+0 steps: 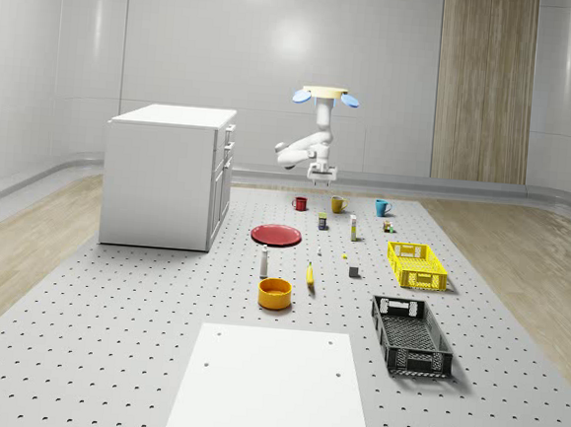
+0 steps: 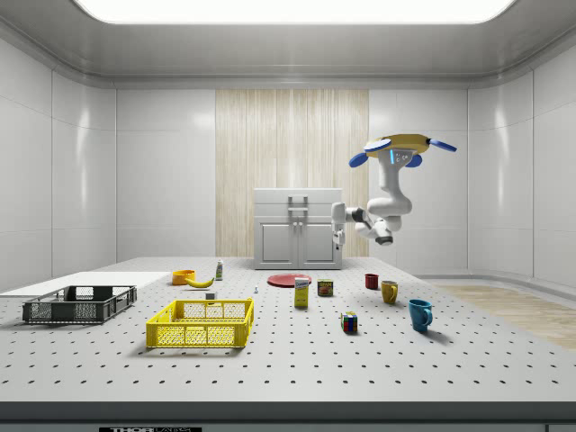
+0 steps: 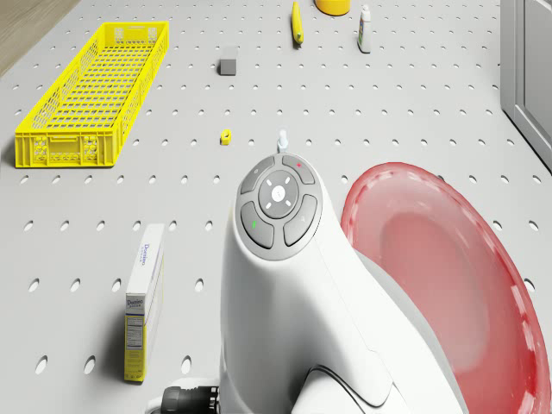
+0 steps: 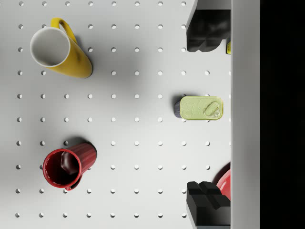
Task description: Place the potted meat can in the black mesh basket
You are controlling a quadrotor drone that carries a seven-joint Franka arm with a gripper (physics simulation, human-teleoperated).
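The drone (image 1: pixel 323 95) hovers above the far end of the perforated table (image 1: pixel 159 312), past the red plate (image 1: pixel 276 235), with its arm bent down so that the gripper (image 1: pixel 319 178) hangs in the air well above the row of mugs. In the wrist view the two black fingertips (image 4: pixel 206 28) stand wide apart with only the table and the can below seen between them — the claw is fully spread and holds nothing. The potted meat can (image 4: pixel 201 108) stands upright on the table directly below, its pale green pull-tab lid facing up, roughly midway between the fingers; the yellow mug (image 4: pixel 59 50) and the red mug (image 4: pixel 66 164) stand off to one side of it, well apart. The black mesh basket (image 1: pixel 410 334) lies at the near end of the table on the whole-scene view's right, far from the can, with the yellow crate (image 1: pixel 416 264) just beyond it. The drone view shows a tall box (image 3: pixel 144 299) standing beside the arm, white on one face and yellow on the edge, with dark lettering that seems to read "Domino" — the smaller print is too fine to make out. The white cabinet (image 1: pixel 168 173) stands at the whole-scene view's left.
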